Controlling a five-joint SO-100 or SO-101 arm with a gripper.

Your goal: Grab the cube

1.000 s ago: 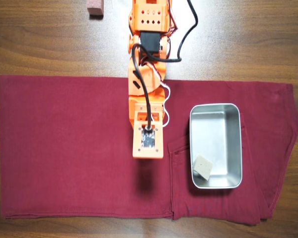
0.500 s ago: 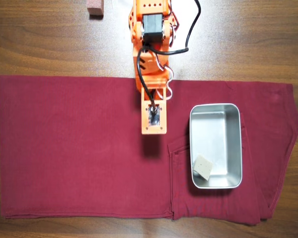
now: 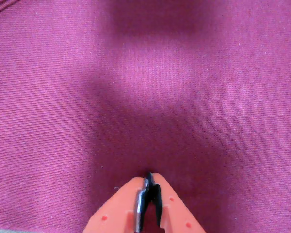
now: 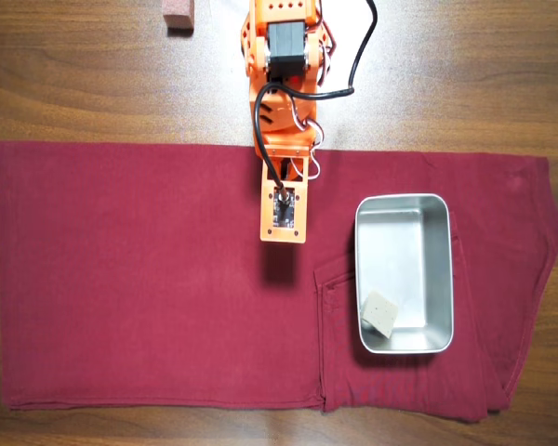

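Note:
The cube [image 4: 381, 313], a small pale speckled block, lies in the front left corner of the metal tray [image 4: 439, 269] in the overhead view. It is out of the wrist view. My orange gripper [image 3: 149, 176] enters the wrist view from the bottom edge, with its jaws closed together and nothing between them, above bare red cloth. In the overhead view the arm [image 4: 284, 139] reaches down from the top edge. Its wrist end [image 4: 285, 214] hides the fingers and hangs over the cloth, left of the tray and well apart from the cube.
A dark red cloth [image 4: 130, 279] covers most of the wooden table [image 4: 93, 84]. A reddish-brown block [image 4: 179, 14] sits at the top edge, left of the arm base. A black cable [image 4: 353, 65] loops beside the arm.

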